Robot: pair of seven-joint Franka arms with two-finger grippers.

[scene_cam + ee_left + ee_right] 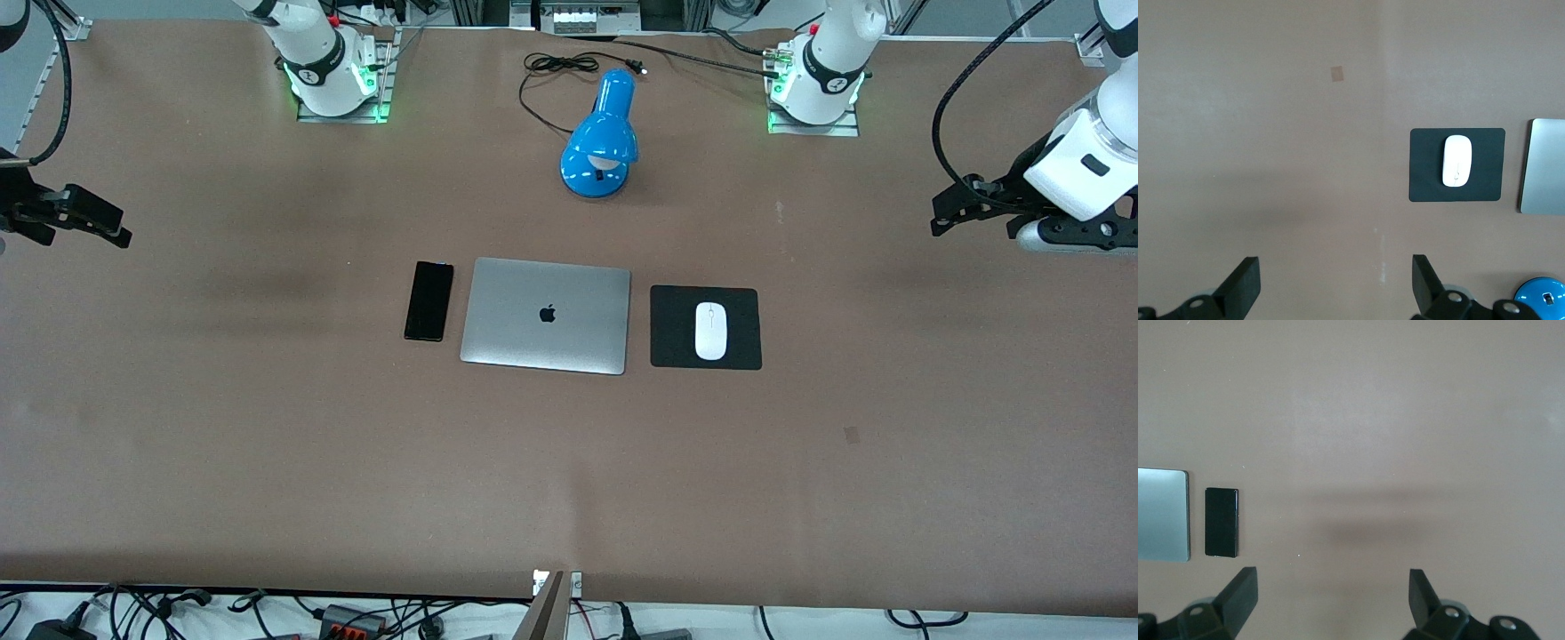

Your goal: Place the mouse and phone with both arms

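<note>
Brown covering spreads over the table, with a closed silver laptop at its middle. Just beside it, toward the right arm's end, lies the phone; toward the left arm's end the mouse rests on a black pad. A blue lamp lies nearer the bases. The left gripper and the right gripper hang over bare table at their own ends, jaws wide apart, holding nothing.
</note>
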